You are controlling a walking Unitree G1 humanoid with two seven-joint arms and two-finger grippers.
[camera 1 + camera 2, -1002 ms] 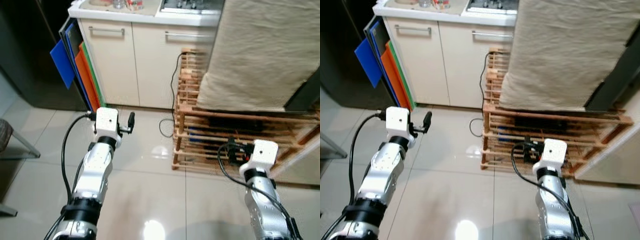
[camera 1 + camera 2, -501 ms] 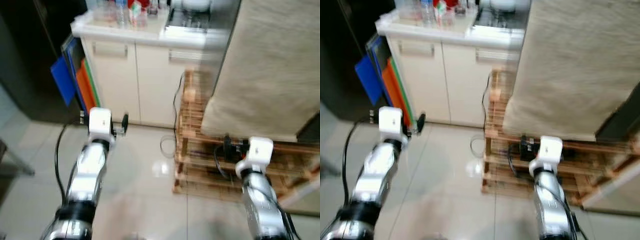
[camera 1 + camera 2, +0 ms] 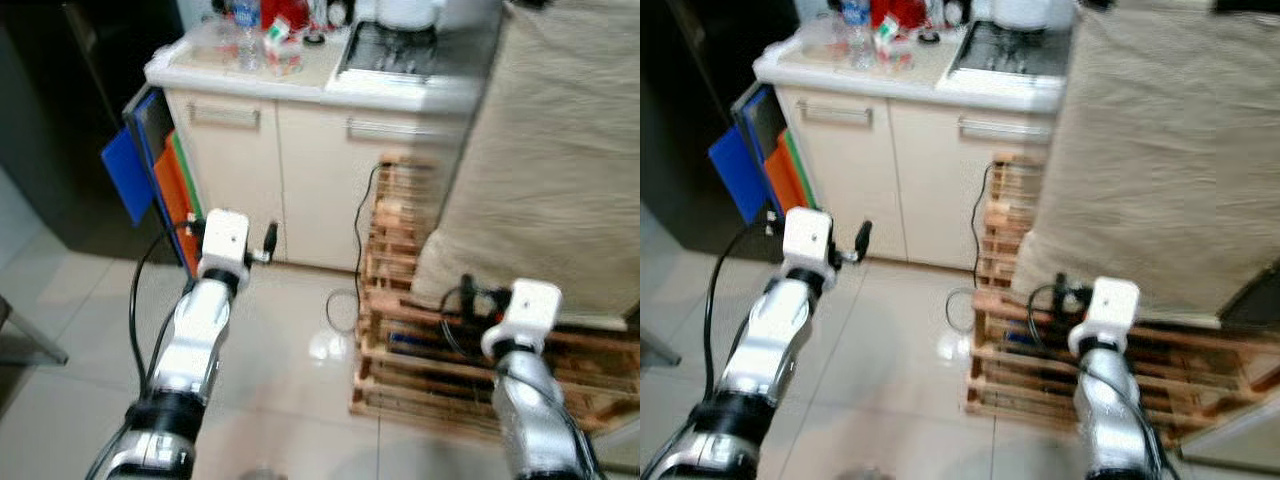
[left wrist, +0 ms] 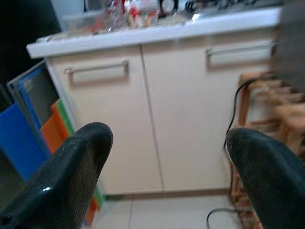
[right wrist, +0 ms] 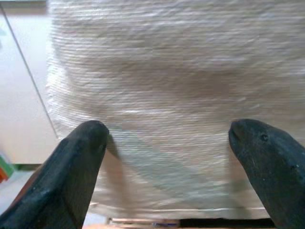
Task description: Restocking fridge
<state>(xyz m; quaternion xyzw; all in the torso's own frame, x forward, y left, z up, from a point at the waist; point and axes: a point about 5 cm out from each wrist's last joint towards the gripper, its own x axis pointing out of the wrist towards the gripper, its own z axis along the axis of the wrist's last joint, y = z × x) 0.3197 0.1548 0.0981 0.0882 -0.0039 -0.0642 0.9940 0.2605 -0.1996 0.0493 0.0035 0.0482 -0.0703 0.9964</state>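
Note:
A white countertop at the back carries a clear water bottle, a red and white carton and other small items, blurred. A tall dark appliance front stands to the left of the cabinet. My left gripper is open and empty, held in the air and facing the cream cabinet doors. My right gripper is open and empty too, facing a beige cloth at close range. Both arms are raised in front of me, the left gripper left of the rack.
A wooden slatted rack stands right of the cabinet, with the beige cloth draped over what sits on it. Blue, orange and green boards lean beside the cabinet. A black cable loops down to the glossy tiled floor.
The whole picture has shifted: the camera has tilted up and moved, so more of the countertop shows. Both arms keep the same raised pose, fingers still open.

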